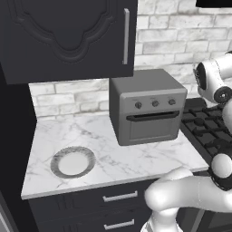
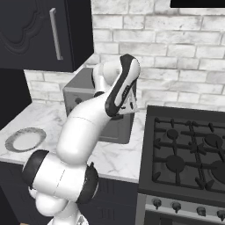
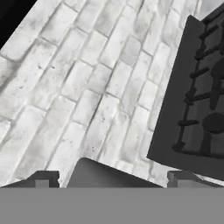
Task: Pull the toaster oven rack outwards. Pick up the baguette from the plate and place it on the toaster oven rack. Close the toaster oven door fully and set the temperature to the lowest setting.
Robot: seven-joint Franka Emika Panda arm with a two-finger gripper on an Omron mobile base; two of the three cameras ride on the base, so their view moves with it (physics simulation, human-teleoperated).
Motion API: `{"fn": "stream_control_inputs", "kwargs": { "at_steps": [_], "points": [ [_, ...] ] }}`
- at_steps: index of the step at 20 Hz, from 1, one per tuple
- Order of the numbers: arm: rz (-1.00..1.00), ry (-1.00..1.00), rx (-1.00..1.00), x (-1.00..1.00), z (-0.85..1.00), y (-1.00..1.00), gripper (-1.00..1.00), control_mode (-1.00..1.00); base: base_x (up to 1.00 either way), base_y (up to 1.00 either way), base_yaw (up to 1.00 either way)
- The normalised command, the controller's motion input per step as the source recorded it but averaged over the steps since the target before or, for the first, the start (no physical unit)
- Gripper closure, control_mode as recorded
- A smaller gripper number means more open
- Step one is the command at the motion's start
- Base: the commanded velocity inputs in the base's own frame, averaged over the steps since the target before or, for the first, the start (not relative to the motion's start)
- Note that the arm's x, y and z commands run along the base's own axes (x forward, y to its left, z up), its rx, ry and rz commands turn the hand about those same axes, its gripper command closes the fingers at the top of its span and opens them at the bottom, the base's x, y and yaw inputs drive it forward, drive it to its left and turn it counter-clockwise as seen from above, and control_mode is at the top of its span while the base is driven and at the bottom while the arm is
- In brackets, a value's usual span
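Toaster oven (image 1: pixel 147 106) on the counter (image 1: pixel 108 154), between plate (image 1: pixel 72 162) and stove (image 2: pixel 184 154).

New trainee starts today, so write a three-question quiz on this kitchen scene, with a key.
1. True or false: the toaster oven door is shut.
2. What lies on the plate? A: a bread stick. B: nothing. C: a cup.
3. Fill in: in the left base view, the black appliance on the toaster oven's right is a ____.

Key:
1. True. The door stands flat against the front.
2. B.
3. Stove.
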Motion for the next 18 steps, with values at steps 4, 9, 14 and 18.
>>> {"fn": "stream_control_inputs", "kwargs": {
  "at_steps": [4, 9, 14, 18],
  "points": [
    [0.09, -0.06, -0.13, -0.49, 0.08, 0.0, -1.0, -1.0, 0.0, 0.0, 0.0],
    [0.0, -0.2, 0.0, -0.49, 0.0, 0.0, -1.0, -1.0, 0.0, 0.0, 0.0],
    [0.0, -0.03, 0.0, -0.29, 0.0, 0.01, -1.0, -1.0, 0.0, 0.0, 0.0],
    [0.0, -0.21, 0.0, -0.49, 0.0, 0.0, -1.0, -1.0, 0.0, 0.0, 0.0]
  ]
}}
